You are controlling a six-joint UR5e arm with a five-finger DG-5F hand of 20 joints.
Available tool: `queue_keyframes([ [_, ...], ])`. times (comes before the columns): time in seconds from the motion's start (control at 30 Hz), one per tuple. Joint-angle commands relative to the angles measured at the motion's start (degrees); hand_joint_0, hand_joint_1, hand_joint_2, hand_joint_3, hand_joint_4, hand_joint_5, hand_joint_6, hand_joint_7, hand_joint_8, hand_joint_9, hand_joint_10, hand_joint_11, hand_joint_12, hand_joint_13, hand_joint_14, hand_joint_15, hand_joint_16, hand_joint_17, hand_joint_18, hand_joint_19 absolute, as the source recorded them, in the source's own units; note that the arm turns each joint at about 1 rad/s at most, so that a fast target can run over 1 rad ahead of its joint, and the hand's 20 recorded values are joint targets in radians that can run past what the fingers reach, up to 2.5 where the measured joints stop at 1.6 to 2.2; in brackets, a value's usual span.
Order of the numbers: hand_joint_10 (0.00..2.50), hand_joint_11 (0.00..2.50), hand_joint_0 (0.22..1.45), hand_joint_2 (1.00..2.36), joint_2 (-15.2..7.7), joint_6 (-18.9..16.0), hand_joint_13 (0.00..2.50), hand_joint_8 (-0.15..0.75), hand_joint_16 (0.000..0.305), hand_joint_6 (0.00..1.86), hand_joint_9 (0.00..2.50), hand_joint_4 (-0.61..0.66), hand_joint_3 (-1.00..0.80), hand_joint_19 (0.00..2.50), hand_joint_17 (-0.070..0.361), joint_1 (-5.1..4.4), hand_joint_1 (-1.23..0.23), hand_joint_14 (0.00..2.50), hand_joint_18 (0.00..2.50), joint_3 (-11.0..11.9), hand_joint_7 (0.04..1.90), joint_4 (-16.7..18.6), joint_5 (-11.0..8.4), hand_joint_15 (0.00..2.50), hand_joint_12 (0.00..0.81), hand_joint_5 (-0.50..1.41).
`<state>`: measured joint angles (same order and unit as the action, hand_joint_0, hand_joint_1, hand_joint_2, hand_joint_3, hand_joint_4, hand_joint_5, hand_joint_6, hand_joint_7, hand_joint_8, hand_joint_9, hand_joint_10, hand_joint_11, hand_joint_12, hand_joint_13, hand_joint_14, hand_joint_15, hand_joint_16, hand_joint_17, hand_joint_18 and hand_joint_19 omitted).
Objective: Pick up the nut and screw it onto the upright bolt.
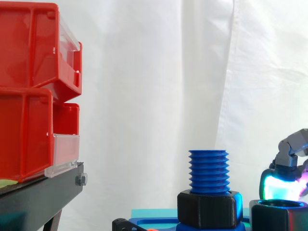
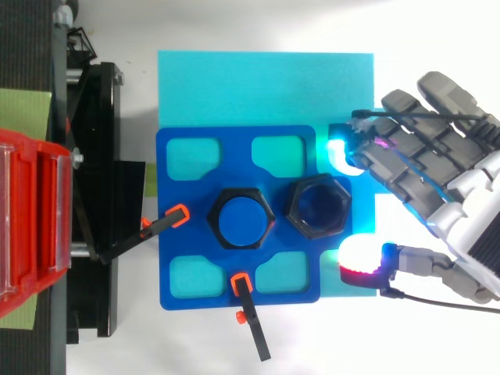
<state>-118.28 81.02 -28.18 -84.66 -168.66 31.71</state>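
Observed from beside the rig. The nut (image 2: pixel 291 207), black and six-sided with an open bore, sits flat on the blue plate (image 2: pixel 176 156). It is just beside the bolt (image 1: pixel 208 169), at the bolt's 3 o'clock in the top view. The bolt stands upright with its blue thread bare above a black collar (image 1: pixel 209 210) at its foot.

The hand (image 2: pixel 437 168) lies at 3 o'clock of the nut, spread wide and holding nothing. A cyan-lit fingertip pad (image 2: pixel 341 150) sits near the nut's 1 o'clock corner. The red-lit thumb pad (image 2: pixel 358 256) sits near its 5 o'clock. Both look apart from the nut, though the gap at the upper pad is slight and hard to judge.

Assessment of the part: it appears to be rigid moulded or printed plastic. I judge it light, stiff and unlikely to crush or chip under the pads. Its matte flats should offer fair friction. Being light, it may skid across the plate if touched on one side first.

Recommended hold: two opposite flats, low enough for purchase. The bore and top face should stay clear so the thread can enter squarely.
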Motion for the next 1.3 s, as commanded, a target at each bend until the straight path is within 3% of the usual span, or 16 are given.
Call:
queue_keyframes([
  [0.0, 0.00, 0.00, 0.38, 1.00, -0.02, 0.01, 0.46, 0.286, 0.051, 0.50, 0.39, 0.25, -0.50, 0.00, 0.114, 0.14, -0.54, 0.00, 0.26, 0.02, 0.79, 0.09, 0.02, 0.00, 0.388, -0.22],
  [0.2, 0.00, 0.00, 0.37, 1.00, -0.02, 0.36, 0.42, 0.287, 0.053, 0.50, 0.35, 0.23, -0.50, 0.00, 0.119, 0.50, -0.52, 0.00, 0.22, 0.02, 0.71, 0.79, 0.28, 0.00, 0.397, -0.23],
  [0.47, 0.00, 0.00, 0.36, 1.00, -0.02, 1.42, 0.42, 0.291, 0.054, 0.50, 0.34, 0.24, -0.50, 0.00, 0.121, 0.94, -0.52, 0.00, 0.20, 0.02, 0.74, 3.16, 2.04, 0.00, 0.402, -0.23],
  [0.77, 0.00, 0.00, 0.36, 1.00, -0.02, 5.37, 0.42, 0.294, 0.054, 0.50, 0.34, 0.25, -0.50, 0.00, 0.121, 1.38, -0.56, 0.00, 0.20, 0.02, 0.76, 10.28, 5.47, 0.00, 0.405, -0.23],
  [0.93, 0.00, 0.00, 0.36, 1.00, -0.02, 8.10, 0.42, 0.294, 0.053, 0.50, 0.34, 0.25, -0.50, 0.00, 0.120, 1.46, -0.57, 0.00, 0.21, -0.07, 0.77, 13.18, 5.56, 0.00, 0.403, -0.23],
  [1.27, 0.00, 0.00, 0.37, 1.00, -0.02, 8.27, 0.42, 0.291, 0.053, 0.50, 0.35, 0.25, -0.50, 0.00, 0.118, 1.55, -0.58, 0.00, 0.21, -0.07, 0.78, 12.13, 5.47, 0.00, 0.398, -0.22],
])
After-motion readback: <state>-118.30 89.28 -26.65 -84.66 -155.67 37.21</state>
